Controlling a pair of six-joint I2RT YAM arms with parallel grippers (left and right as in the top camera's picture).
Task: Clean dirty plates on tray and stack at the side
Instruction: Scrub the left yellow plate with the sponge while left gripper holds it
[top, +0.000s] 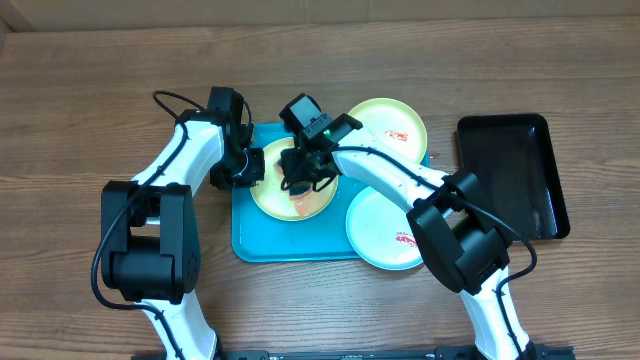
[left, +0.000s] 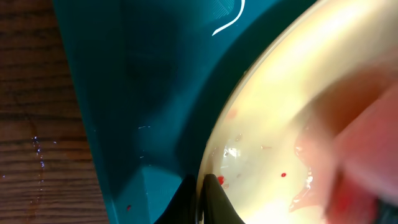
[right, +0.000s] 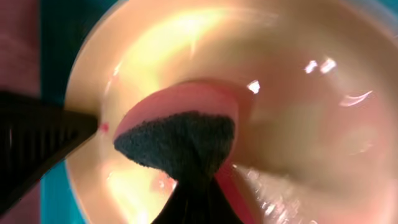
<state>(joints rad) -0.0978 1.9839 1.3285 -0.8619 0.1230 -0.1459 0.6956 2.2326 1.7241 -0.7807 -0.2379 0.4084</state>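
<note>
**Yellow-green plate (top: 268, 195) pinned and scrubbed on the turquoise tray (top: 250, 245), two more waiting**

Shows, from overhead, a wooden bench (top: 80, 80) carrying the turquoise tray at centre and a black tray (top: 510, 175) well to the right. On the turquoise tray, the yellow-green plate: left jaws clenched on its left rim, right jaws grasping a pink sponge (top: 303, 205) pressed into its bowl. Overhanging the tray's right edge, a light blue plate (top: 380, 230); overlapping its far right corner, a second yellow-green plate (top: 385, 120), both red-smeared.

Likely risks: hard scrubbing levering the plate out of the thin rim pinch, or dragging the tray and nudging the overhanging blue plate; tiny red specks (left: 283, 175) by the rim going missed.

From overhead alone: the layout and the waiting plates. From the left wrist alone: the rim pinch and specks close up. From the right wrist alone: the sponge's dark rough face (right: 180, 143).
</note>
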